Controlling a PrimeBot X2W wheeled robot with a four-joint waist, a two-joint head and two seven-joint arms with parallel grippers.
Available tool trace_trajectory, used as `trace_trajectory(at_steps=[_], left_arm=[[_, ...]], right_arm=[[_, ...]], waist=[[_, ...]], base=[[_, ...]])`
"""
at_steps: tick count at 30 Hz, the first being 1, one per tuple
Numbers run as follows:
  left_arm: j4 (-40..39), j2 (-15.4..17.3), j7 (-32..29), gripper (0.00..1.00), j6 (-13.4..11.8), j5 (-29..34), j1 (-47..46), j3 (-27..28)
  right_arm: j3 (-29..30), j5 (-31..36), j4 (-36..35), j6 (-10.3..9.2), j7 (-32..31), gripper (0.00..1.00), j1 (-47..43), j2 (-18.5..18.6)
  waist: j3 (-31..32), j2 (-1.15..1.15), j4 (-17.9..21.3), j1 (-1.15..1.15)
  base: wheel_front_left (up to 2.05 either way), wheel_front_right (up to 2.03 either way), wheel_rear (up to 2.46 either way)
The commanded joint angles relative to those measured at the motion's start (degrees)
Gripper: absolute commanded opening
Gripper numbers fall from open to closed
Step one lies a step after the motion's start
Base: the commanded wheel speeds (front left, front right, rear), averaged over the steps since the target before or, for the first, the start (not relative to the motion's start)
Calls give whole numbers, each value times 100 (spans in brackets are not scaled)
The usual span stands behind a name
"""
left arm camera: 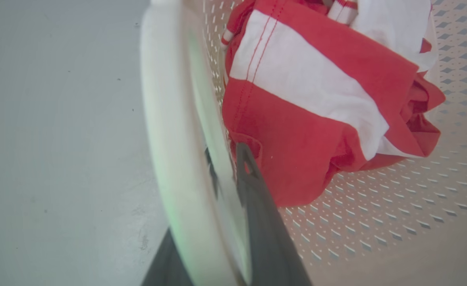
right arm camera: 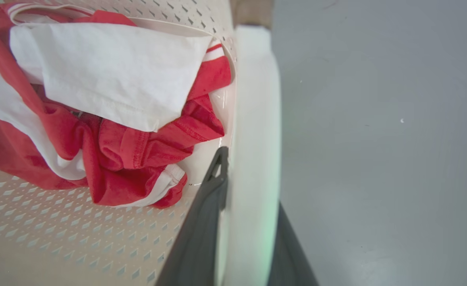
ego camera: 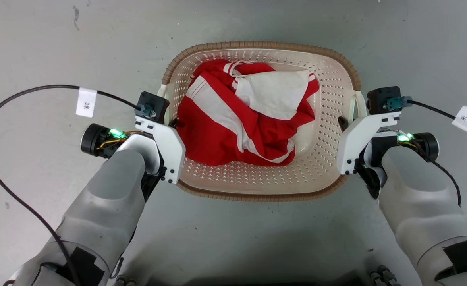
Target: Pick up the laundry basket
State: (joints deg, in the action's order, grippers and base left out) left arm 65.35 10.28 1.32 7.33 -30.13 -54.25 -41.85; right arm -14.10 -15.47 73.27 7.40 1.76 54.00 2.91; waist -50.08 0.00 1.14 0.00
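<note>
The laundry basket (ego camera: 257,45), cream with perforated walls and a brown woven-look rim, stands on the grey floor straight ahead. A red and white garment (ego camera: 225,135) lies crumpled inside. My left gripper (ego camera: 172,123) is at the basket's left side. In the left wrist view the white handle (left arm camera: 170,119) runs between the fingers of that gripper (left arm camera: 225,167), one finger inside the wall, one outside. My right gripper (ego camera: 345,121) mirrors this at the right side, where its fingers (right arm camera: 205,222) clamp the white handle (right arm camera: 257,119). Both look shut on the handles.
Bare grey floor (ego camera: 233,20) surrounds the basket on all sides. A black cable with a white tag (ego camera: 86,102) loops out to the left, and another tagged cable (ego camera: 466,118) runs off to the right. My pale forearms (ego camera: 110,198) fill the lower corners.
</note>
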Motion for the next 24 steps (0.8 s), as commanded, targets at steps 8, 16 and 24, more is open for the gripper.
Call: trace_trajectory(at_steps=[8,16,24], left_arm=[[-137,136,-49,0,17,-532,236,-500],[-453,450,-747,0,15,-1330,724,-1128],[-1039,805,-1821,0,16,-2231,1040,-1808]], right_arm=[[231,416,45,15,-260,0,-74,3],[149,567,57,8,-1442,0,-294,27],[-360,359,52,9,-2764,0,-624,51]], waist=[[608,0,71,0],[1788,0,182,0],[3114,0,171,0]], base=[[0,0,0],[0,0,0],[0,0,0]])
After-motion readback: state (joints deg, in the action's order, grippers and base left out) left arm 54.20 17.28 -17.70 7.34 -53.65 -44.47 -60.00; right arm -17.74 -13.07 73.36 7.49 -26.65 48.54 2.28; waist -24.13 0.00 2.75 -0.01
